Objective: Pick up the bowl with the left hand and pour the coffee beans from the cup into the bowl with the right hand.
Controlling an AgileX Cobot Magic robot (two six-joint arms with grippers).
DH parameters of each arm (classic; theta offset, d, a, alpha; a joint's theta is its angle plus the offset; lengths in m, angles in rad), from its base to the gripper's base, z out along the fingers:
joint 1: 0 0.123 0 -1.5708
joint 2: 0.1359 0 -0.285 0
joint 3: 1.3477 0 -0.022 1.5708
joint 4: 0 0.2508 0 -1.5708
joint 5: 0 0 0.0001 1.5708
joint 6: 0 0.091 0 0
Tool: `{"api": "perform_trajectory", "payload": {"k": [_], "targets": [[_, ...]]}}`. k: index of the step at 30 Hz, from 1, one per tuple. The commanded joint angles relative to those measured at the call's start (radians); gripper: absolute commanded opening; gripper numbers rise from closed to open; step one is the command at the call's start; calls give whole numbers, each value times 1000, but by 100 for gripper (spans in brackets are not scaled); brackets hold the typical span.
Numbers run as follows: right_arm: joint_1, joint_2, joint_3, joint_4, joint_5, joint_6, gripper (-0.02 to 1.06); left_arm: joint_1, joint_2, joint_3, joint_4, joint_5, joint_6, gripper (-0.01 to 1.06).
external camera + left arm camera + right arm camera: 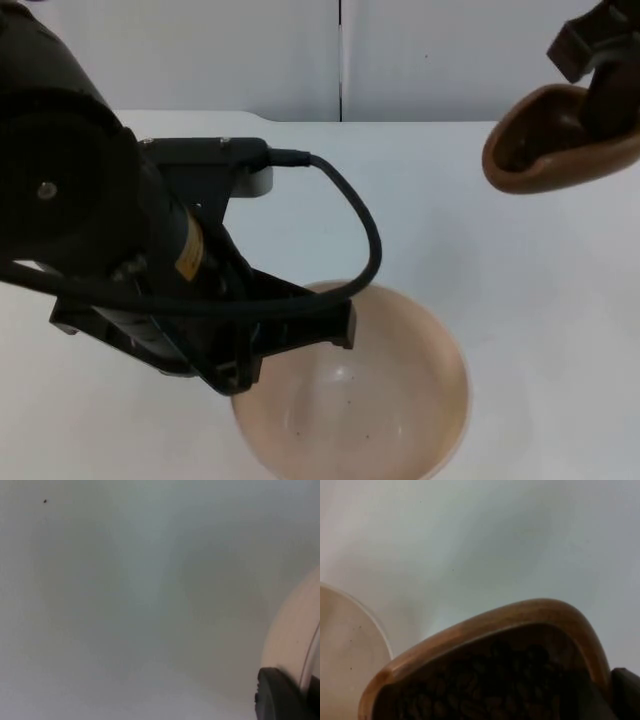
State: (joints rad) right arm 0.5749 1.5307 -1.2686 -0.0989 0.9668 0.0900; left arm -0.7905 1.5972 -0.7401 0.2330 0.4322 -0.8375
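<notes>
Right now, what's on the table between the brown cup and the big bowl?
Nothing: in the top view only bare white table top lies between the brown wooden cup of coffee beans and the beige bowl.

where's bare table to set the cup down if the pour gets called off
Bare table lies between the cup in the right gripper and the bowl gripped by the left gripper. The near left is crowded by the left arm and bowl.

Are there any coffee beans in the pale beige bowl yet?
No, the pale beige bowl held by the left gripper looks bare inside, while the beans sit in the brown wooden cup.
</notes>
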Motion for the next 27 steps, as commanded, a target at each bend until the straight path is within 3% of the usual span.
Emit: {"api": "perform_trajectory", "payload": {"k": [1,14,20,27], "targets": [[7,-12,5,-2,-12,3,0,-7,-3,-4,-8,-15,-6,0],[18,-12,5,-11,-5,7,0,-7,-3,-4,-8,-19,-6,0],[134,-12,5,-201,15,133,0,-7,-3,-4,-8,-21,-6,0],[238,-12,5,-252,23,190,0,-7,-3,-4,-8,-23,-6,0]]}}
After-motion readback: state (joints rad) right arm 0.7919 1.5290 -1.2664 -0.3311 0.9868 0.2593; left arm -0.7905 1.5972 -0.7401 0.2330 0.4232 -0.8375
